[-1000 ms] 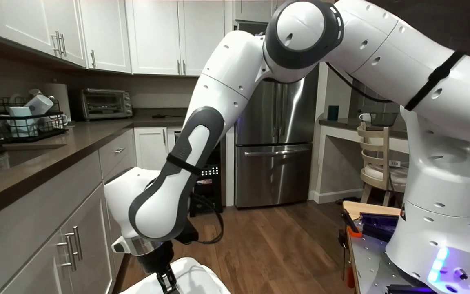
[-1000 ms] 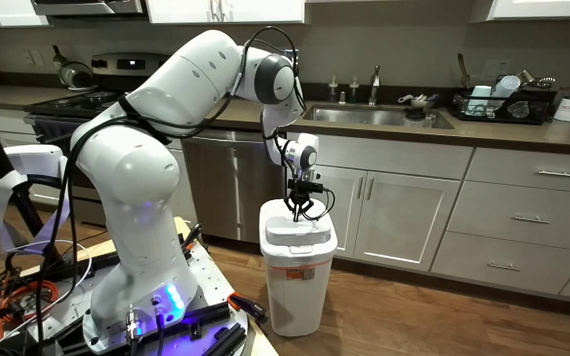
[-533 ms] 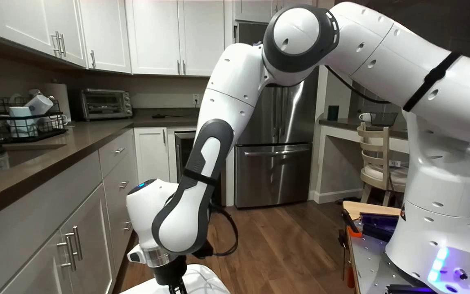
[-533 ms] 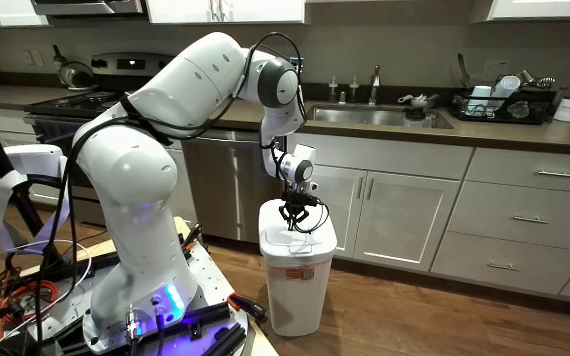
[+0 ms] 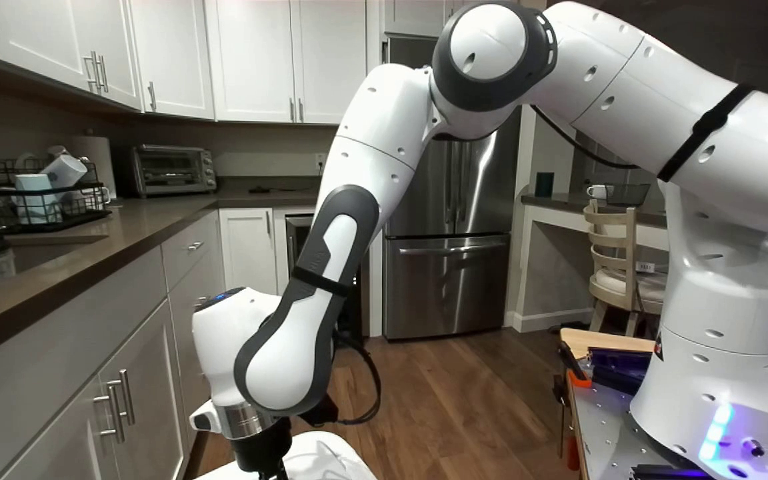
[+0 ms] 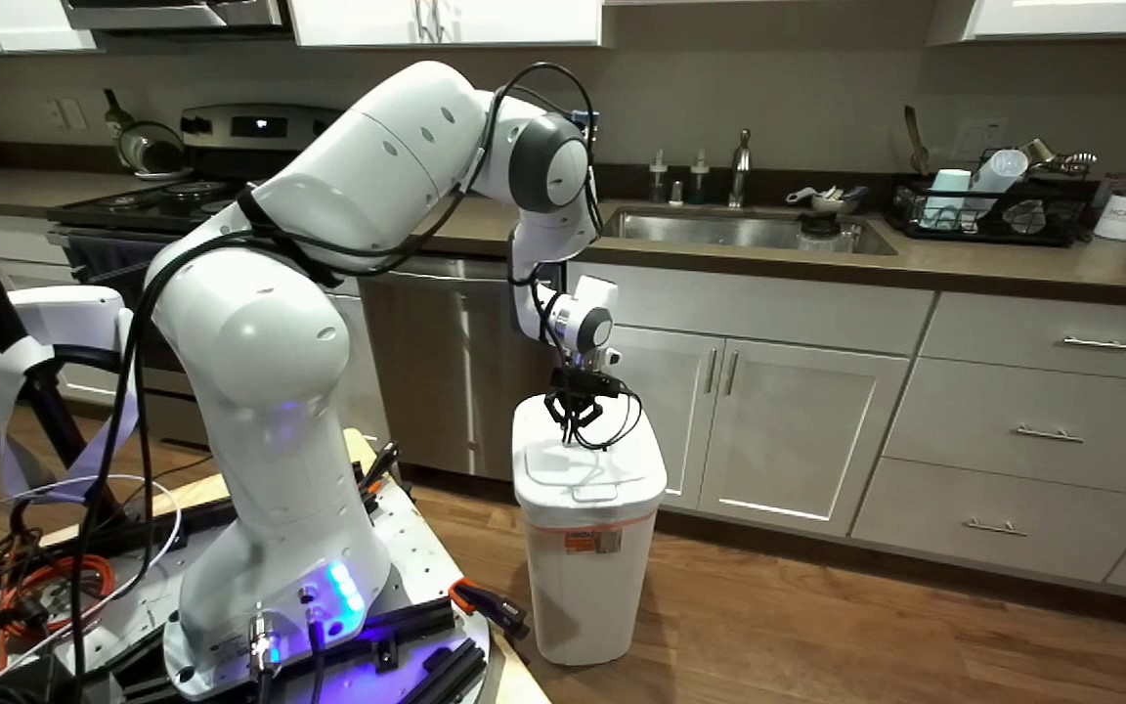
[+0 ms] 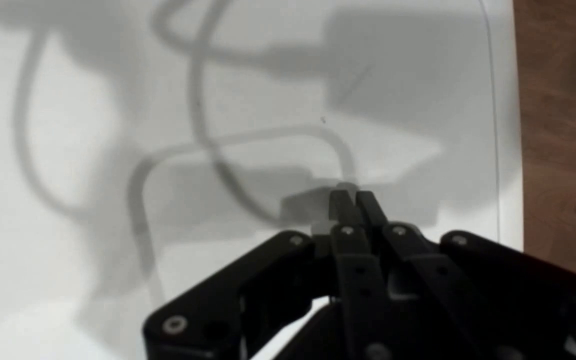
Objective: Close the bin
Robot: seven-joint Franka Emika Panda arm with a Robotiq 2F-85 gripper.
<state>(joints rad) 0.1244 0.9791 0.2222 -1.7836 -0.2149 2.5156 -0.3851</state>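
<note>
The white bin [image 6: 587, 596] stands upright on the floor in front of the cabinets. Its pale lid [image 6: 612, 471] lies flat, with the flap level with the rim. The lid also shows at the bottom of an exterior view [image 5: 331, 460] and fills most of the wrist view [image 7: 268, 105]. My gripper [image 6: 569, 440] points down over the middle of the lid, very close to it; I cannot tell whether the tips touch. In the wrist view its fingertips [image 7: 354, 195] are together and hold nothing. In an exterior view the gripper [image 5: 272, 475] is cut off at the lower edge.
White cabinets [image 6: 798, 430] and a steel dishwasher [image 6: 475, 372] stand behind the bin. The brown countertop [image 6: 993, 269] runs above them. The robot's mounting table [image 6: 431, 548] is beside the bin, with an orange and black clamp [image 6: 490, 601] sticking out at its edge.
One second ago the lid's flap stood raised under my gripper; half a second ago it was flat. The gripper moved down with it, then rose slightly.
</note>
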